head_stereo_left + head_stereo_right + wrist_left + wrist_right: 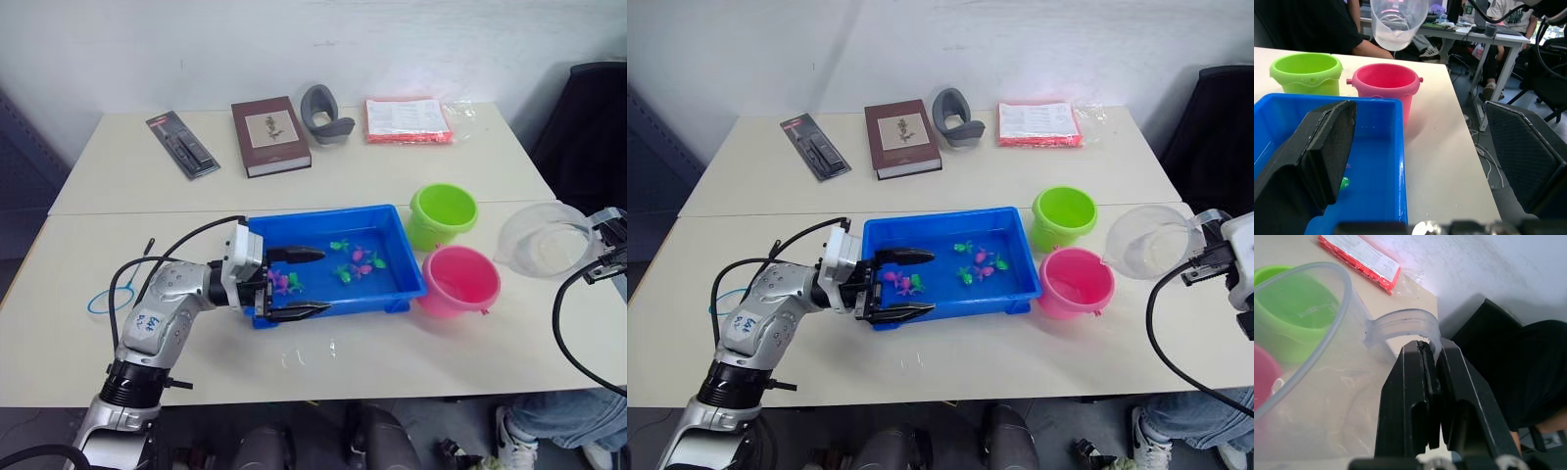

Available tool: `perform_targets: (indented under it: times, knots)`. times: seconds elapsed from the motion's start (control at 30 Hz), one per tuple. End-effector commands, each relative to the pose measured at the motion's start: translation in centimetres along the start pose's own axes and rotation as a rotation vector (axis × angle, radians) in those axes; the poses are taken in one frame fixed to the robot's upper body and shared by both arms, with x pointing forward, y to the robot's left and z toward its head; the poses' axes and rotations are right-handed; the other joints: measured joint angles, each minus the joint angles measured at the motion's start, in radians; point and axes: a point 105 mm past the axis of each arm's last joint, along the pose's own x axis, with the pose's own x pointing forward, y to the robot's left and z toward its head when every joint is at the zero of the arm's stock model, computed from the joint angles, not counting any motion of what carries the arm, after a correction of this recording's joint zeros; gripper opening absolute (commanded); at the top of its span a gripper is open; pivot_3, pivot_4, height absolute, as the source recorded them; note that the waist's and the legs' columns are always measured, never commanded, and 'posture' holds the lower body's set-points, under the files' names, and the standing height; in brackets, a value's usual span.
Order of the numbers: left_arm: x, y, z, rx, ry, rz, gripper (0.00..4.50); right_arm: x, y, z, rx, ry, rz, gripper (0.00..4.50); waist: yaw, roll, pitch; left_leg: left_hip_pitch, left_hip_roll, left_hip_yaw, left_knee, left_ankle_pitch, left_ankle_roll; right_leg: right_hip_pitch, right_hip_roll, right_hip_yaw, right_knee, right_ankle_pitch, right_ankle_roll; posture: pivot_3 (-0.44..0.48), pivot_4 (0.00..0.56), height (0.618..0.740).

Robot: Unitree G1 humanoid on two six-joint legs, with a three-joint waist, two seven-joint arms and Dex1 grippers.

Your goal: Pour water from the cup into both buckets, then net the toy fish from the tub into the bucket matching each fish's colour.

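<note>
1. The cup (1148,241) is gripped by its thin handle in the right gripper (1431,363), whose fingers are pinched closed on the handle loop. It is held tilted in the air, just beyond the pink bucket (1076,281) on the side away from the tub (948,264).
2. The cup is judged light, thin-walled and smooth. With only a narrow handle clamped, it is likely to swing or slip once tipped, so a slow pour is advised.
3. The left gripper (294,284) is spread wide open, empty, astride the tub's near corner.
4. The toy fish (357,262) are seen in the tub, pink and green mixed; being tiny and wet, they are better netted than pinched.
5. The net (106,300) lies flat on the table (392,352), beyond the tub's end opposite the buckets. Its thin stick is the place to be held.
6. The green bucket (442,214) stands just behind the pink one, both beside the tub.
7. The table is pale and smooth. A book (269,134) lies well behind the tub. People are seated nearby.
</note>
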Motion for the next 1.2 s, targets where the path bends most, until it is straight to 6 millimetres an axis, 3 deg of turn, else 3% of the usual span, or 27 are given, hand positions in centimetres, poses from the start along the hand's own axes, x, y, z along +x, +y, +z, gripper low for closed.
perform_targets:
  times: [0.03, 0.27, 0.5, 1.2]
  knots:
    - [0.3, -0.1, 0.5, 0.036, -0.018, -0.010, 4.50, 0.3, 0.1, 1.2, -0.182, -0.058, -0.001, 0.06, 0.000, 0.000, 0.000, 0.000, 0.000, 0.000, 0.000, 0.000, 0.000, 0.000, 0.000, 0.000, 0.000, 0.000, 0.000, 0.000, 0.150, 0.740]
    - [0.6, -0.3, 0.4, 0.040, -0.027, 0.001, 4.50, 1.2, 1.3, 0.9, -0.343, -0.104, 0.046, 0.06, 0.000, 0.000, 0.000, 0.000, 0.000, 0.000, 0.000, 0.000, 0.000, 0.000, 0.000, 0.000, 0.000, 0.000, 0.000, 0.000, 0.150, 0.740]
    - [0.6, -0.2, 0.4, 0.058, -0.022, 0.007, 4.50, 1.5, 1.0, 1.3, -0.463, -0.146, 0.011, 0.06, 0.000, 0.000, 0.000, 0.000, 0.000, 0.000, 0.000, 0.000, 0.000, 0.000, 0.000, 0.000, 0.000, 0.000, 0.000, 0.000, 0.150, 0.740]
    - [0.9, 0.0, 0.4, 0.075, -0.028, 0.016, 4.50, 1.8, 1.8, 1.7, -0.522, -0.205, 0.014, 0.06, -0.002, 0.000, 0.000, 0.000, 0.000, 0.000, 0.000, 0.000, 0.000, 0.000, 0.000, 0.000, 0.000, 0.000, 0.000, 0.000, 0.150, 0.740]
